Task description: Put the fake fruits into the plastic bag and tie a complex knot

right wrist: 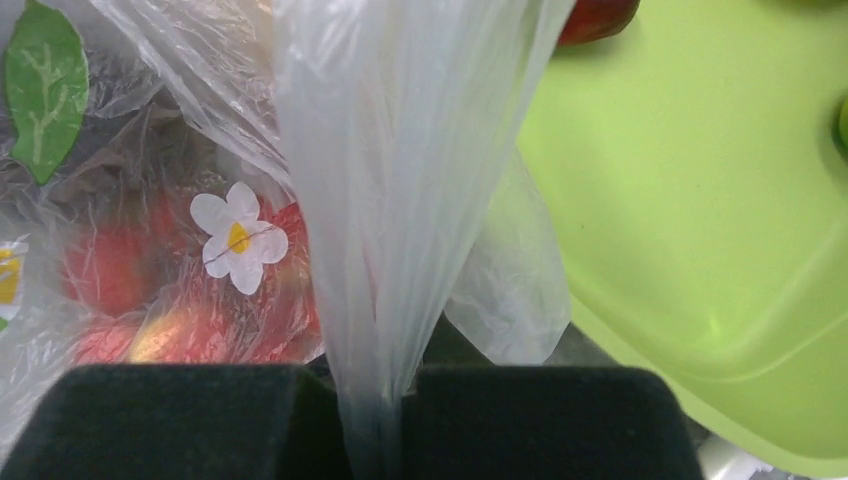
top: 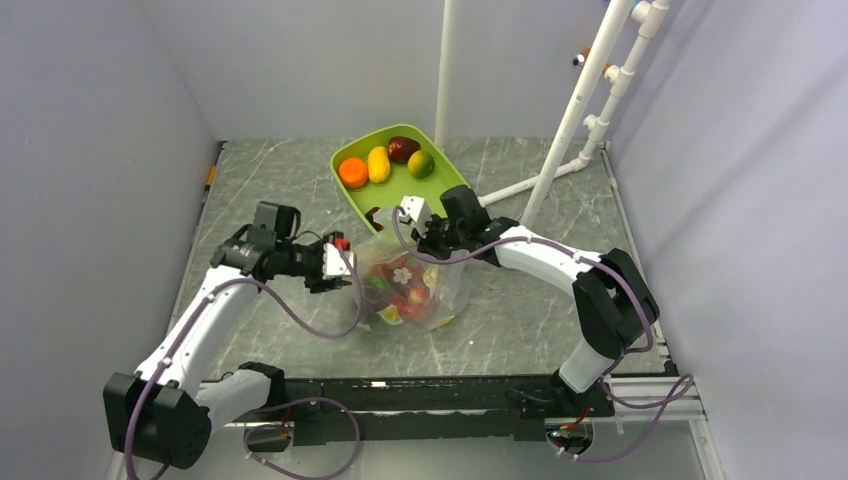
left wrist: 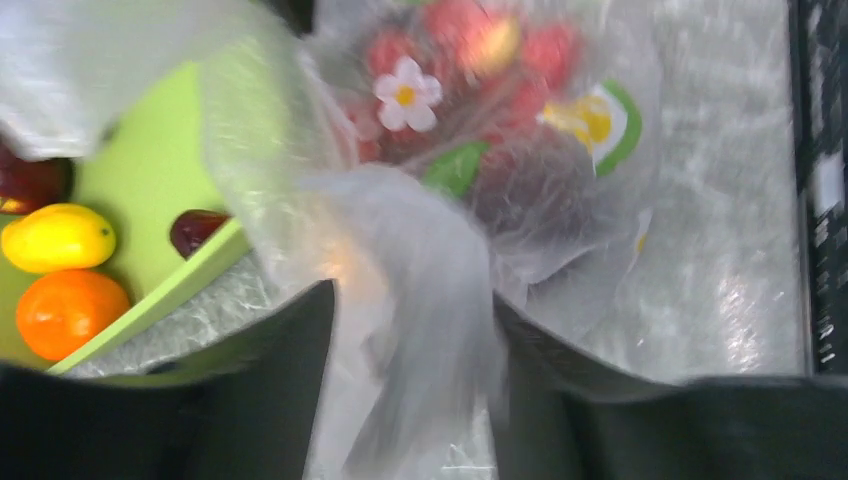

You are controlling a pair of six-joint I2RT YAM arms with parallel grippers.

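Note:
The clear plastic bag lies mid-table with red and mixed fake fruits inside. An orange, a yellow oblong, a maroon one and a green one lie in the lime tray. My right gripper is shut on a gathered strand of the bag's mouth, above the bag's far edge. At the bag's left side, my left gripper has its jaws apart, and a blurred bunch of plastic passes between them. No knot shows in these views.
The tray's rim lies just beyond the bag. A white pipe frame rises at the back right and a thin white pole behind the tray. Grey walls close in both sides. A black rail runs along the near edge.

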